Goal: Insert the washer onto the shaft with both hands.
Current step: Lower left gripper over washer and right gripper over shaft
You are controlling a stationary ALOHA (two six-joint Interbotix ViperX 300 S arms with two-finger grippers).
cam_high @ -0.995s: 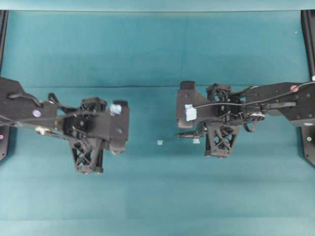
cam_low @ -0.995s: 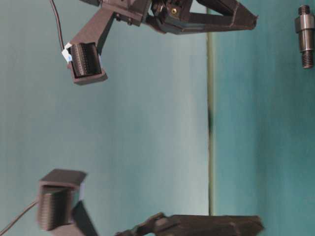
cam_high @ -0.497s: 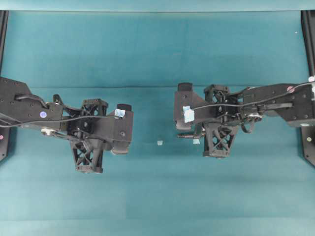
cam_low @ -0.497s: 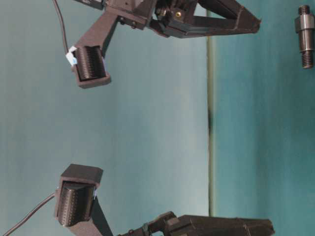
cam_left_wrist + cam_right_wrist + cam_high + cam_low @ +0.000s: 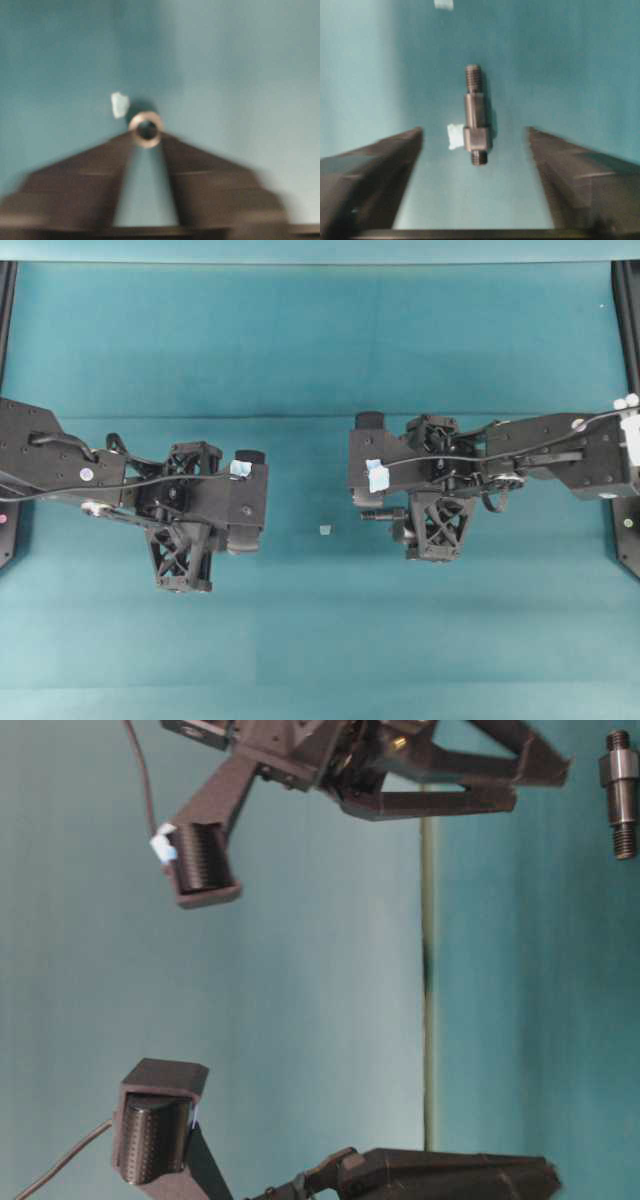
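Observation:
The washer (image 5: pixel 146 129), a small brass-grey ring with a dark hole, lies flat on the teal table. My left gripper (image 5: pixel 147 136) hangs over it, open only a little, with one fingertip close on each side of the ring. Blur hides whether they touch. The shaft (image 5: pixel 476 115), a dark stepped rod with threaded ends, lies on the table. My right gripper (image 5: pixel 474 132) is open wide above it, both fingers well clear of the rod. In the overhead view the shaft (image 5: pixel 376 513) sticks out leftward from under the right gripper. It also shows in the table-level view, shaft (image 5: pixel 620 790).
A pale tape scrap (image 5: pixel 325 529) lies on the cloth between the two arms. Another scrap (image 5: pixel 119 105) sits just left of the washer. A third scrap (image 5: pixel 454 136) lies against the shaft's thick end. Black frame rails (image 5: pixel 628 300) border the table's sides.
Both grippers were shut and now stand open, the right one wide and the left one narrowly. The right arm has crept left over the shaft. The left arm has barely moved.

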